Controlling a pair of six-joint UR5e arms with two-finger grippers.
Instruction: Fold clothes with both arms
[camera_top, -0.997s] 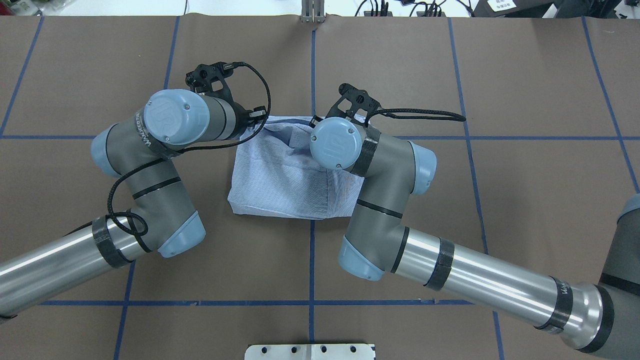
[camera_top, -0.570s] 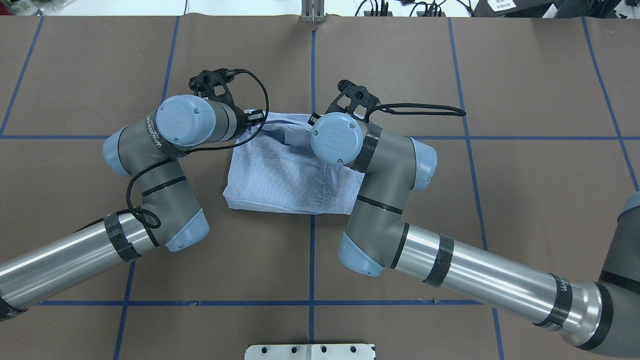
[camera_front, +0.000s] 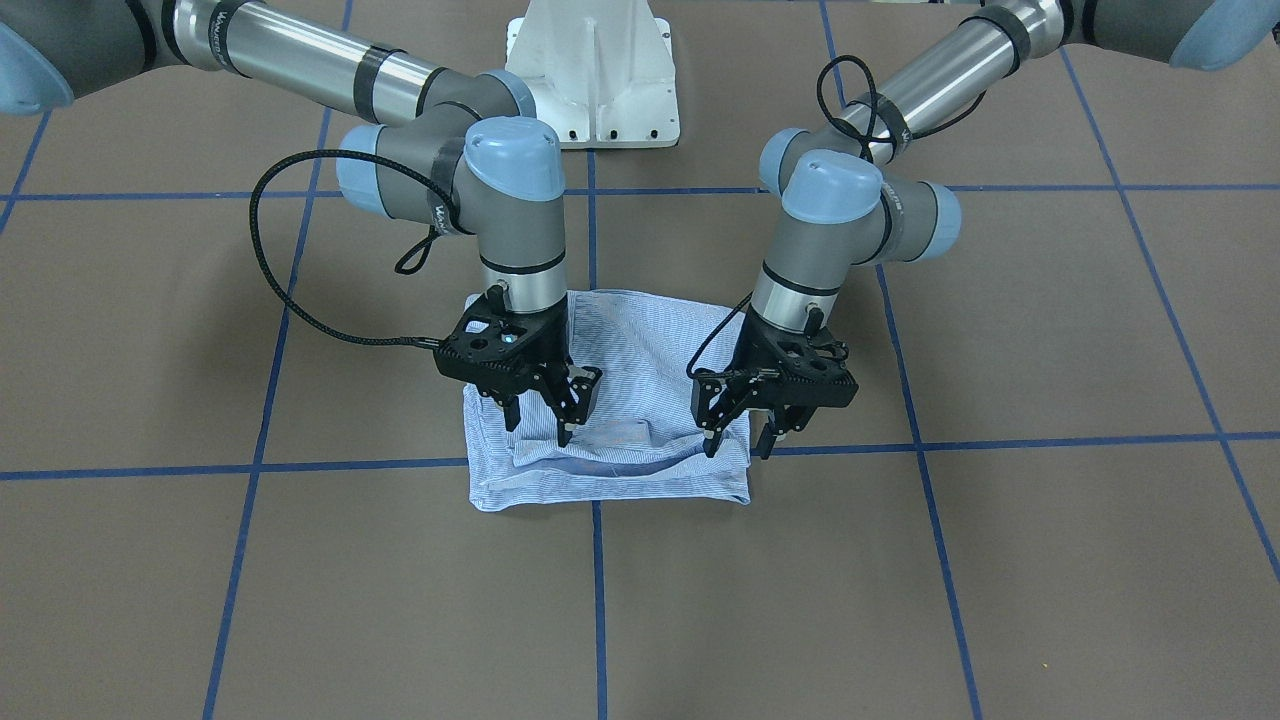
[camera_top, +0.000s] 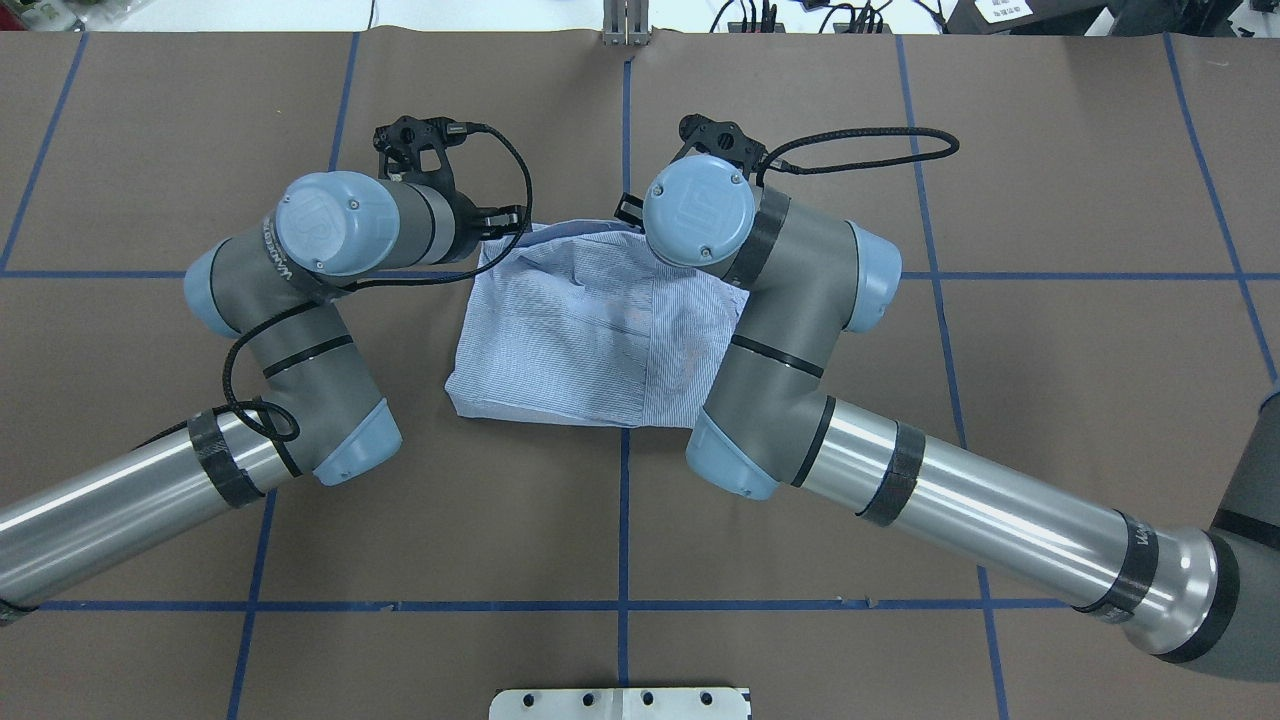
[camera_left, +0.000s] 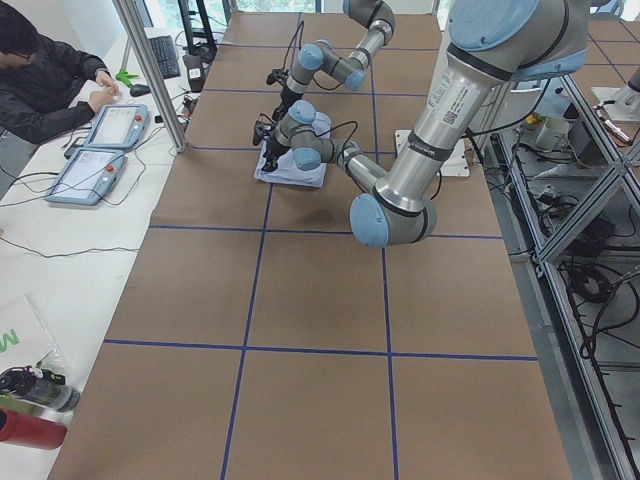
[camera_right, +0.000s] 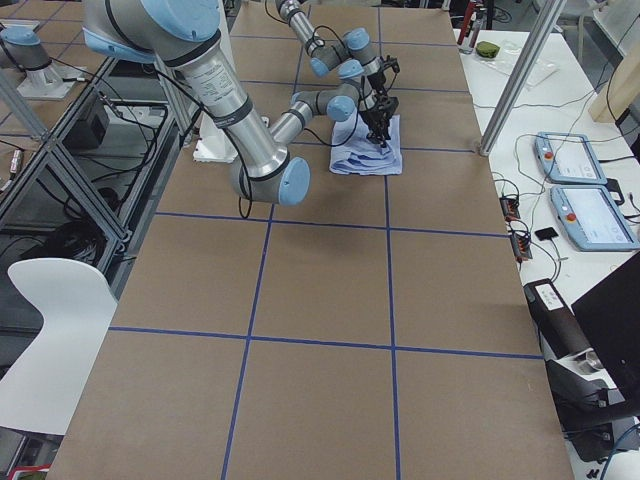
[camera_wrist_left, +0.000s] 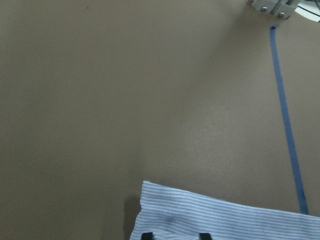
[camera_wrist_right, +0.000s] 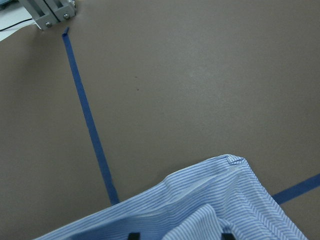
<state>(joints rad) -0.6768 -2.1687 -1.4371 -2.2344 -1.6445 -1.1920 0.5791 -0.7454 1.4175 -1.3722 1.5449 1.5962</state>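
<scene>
My two hands open over the folded shirt

The light blue, finely white-striped shirt (camera_top: 580, 350) lies folded into a rough rectangle at the middle of the brown paper-covered table (camera_top: 1000, 150), straddling a blue tape line (camera_top: 624, 520). My black two-finger left hand (camera_front: 738, 440) and right hand (camera_front: 538, 425) point down at the shirt's edge farthest from me, one near each corner. Their fingers are spread and grip nothing, and I cannot tell whether the tips touch the cloth. My light blue joint caps (camera_top: 318, 218) carry a UR mark; the white lettering on my wrists is too small to read.
</scene>
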